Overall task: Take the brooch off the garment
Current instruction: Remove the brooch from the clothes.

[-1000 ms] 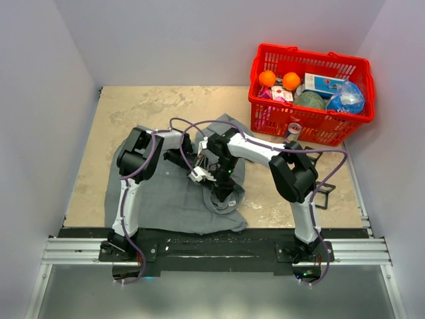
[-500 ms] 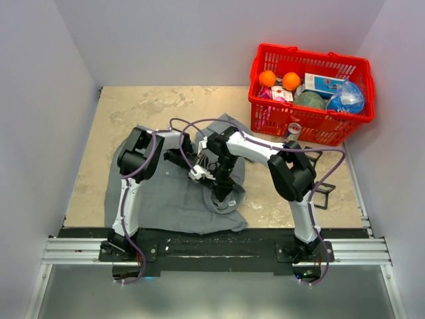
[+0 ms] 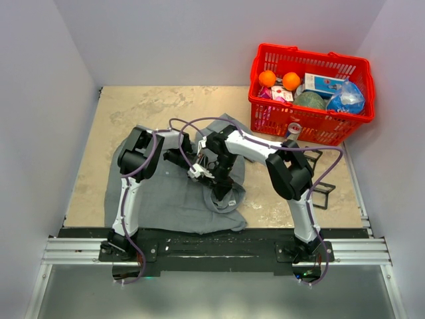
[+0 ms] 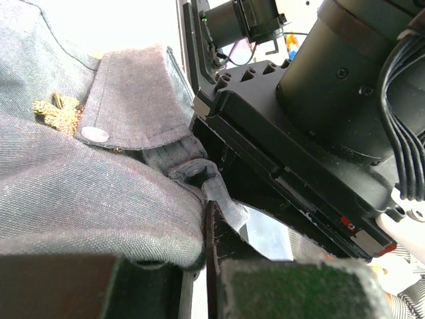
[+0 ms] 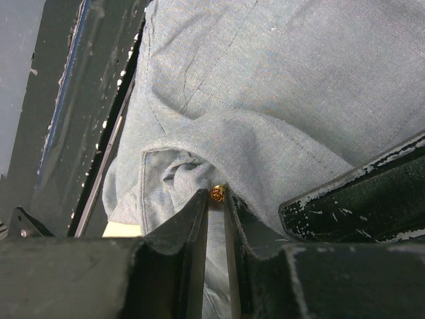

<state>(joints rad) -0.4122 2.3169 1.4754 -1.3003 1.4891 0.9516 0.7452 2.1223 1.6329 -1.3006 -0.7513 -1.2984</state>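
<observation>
The grey shirt [image 3: 159,196] lies spread on the table in front of both arms. My left gripper [image 3: 192,171] is shut on a fold of the shirt [image 4: 86,193] near its collar and a white button [image 4: 95,135]; the jaws [image 4: 202,212] meet on the cloth. My right gripper [image 3: 224,194] points down onto a bunched part of the shirt. In the right wrist view its fingertips [image 5: 216,199] are nearly closed on the brooch [image 5: 218,193], a small round gold knob sitting in the grey cloth [image 5: 279,80]. A gold-brown bit [image 4: 56,109] shows by the collar.
A red basket [image 3: 309,126] with oranges, a box and other items stands at the back right. A black wire stand [image 3: 323,193] sits right of the right arm. White walls close the table on three sides. The left gripper's black finger [image 5: 358,206] is close beside the right one.
The right wrist has shifted slightly toward the left gripper over the bunched cloth. The left arm has not moved.
</observation>
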